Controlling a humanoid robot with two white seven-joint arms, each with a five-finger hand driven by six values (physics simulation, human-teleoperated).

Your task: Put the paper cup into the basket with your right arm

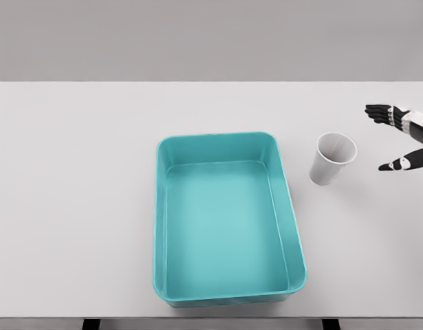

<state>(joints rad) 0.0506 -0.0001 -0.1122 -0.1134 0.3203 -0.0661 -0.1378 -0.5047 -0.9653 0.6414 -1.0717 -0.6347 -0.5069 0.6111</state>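
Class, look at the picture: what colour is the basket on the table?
The basket is teal, a blue-green turquoise, inside and out; the head view shows it clearly.

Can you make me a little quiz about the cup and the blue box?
1. True or false: the paper cup sits inside the basket.
2. Which hand is in view: A left, B right?
3. Fill in: the cup stands ___ on the table.

Key: 1. False, it stands beside the basket, between it and the right hand. 2. B, fingers spread, holding nothing. 3. Upright.
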